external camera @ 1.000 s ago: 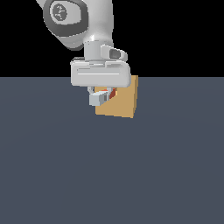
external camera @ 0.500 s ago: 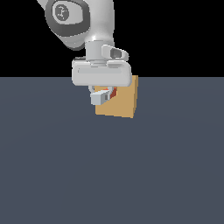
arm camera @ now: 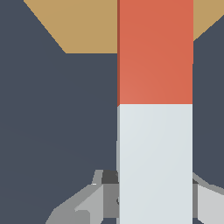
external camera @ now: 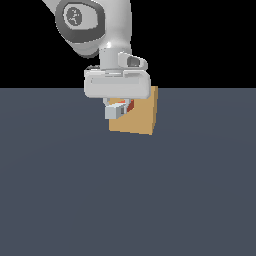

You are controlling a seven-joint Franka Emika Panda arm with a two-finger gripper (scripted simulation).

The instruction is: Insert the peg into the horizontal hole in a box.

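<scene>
The tan box (external camera: 142, 117) stands on the dark floor in the exterior view, partly behind my hand. My gripper (external camera: 119, 109) hangs just in front of its face, shut on the peg (external camera: 129, 105), of which the white end sticks out in front of the fingers and a small orange-red bit shows behind them. In the wrist view the peg (arm camera: 155, 52) runs from my gripper (arm camera: 154, 194) towards the box (arm camera: 87, 26). It is white at the gripped end and orange-red at the far end, and that end overlaps the box. The hole is hidden behind the peg and my hand.
The dark grey floor (external camera: 125, 200) spreads flat around the box in every direction. The robot arm (external camera: 95, 25) rises above the box at the exterior view's upper left.
The hand with the peg has crept slightly towards the exterior view's right and the box; over the last half second it has hardly moved.
</scene>
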